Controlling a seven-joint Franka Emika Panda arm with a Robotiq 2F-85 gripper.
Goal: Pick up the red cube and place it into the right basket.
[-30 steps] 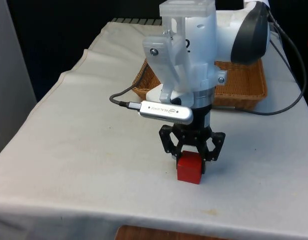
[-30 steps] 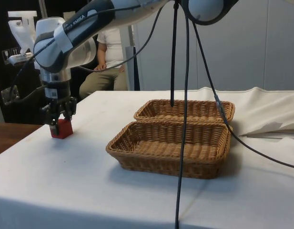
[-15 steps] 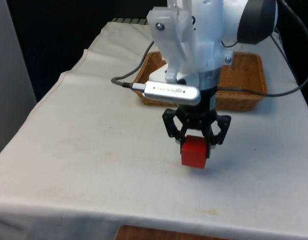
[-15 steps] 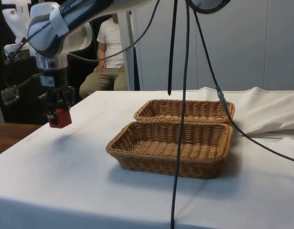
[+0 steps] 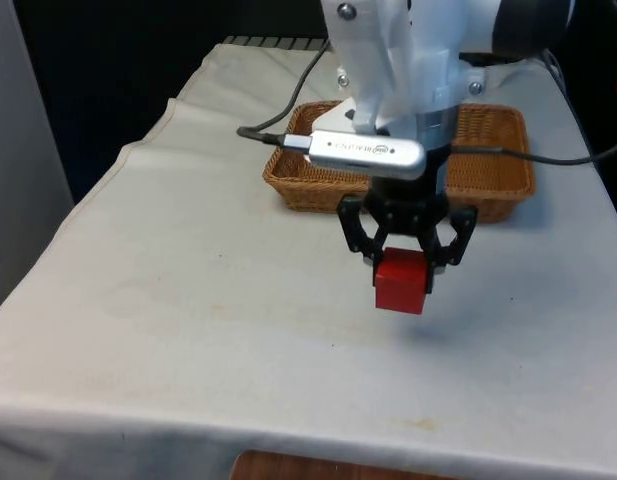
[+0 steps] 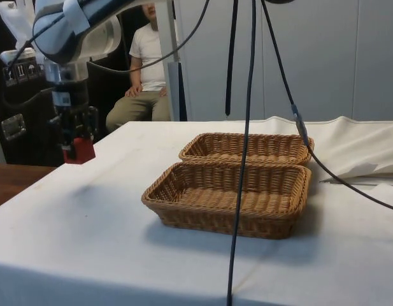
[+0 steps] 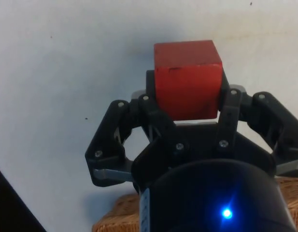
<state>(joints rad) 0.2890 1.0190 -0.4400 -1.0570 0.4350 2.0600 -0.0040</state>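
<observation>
My gripper is shut on the red cube and holds it in the air above the white cloth, a short way in front of the baskets. In the side view the red cube hangs under the gripper, well clear of the table, out past the baskets' end. The wrist view has the cube clamped between both fingers. Two wicker baskets lie side by side: the left basket and the right basket. The arm hides their middle in the front view.
The side view has one basket nearer and one farther. Black cables hang down in front of them. A person sits behind the table. The white cloth lies below the cube.
The gripper has lifted the red cube off the cloth. It has carried the cube up and a little towards the baskets and the front view's right.
</observation>
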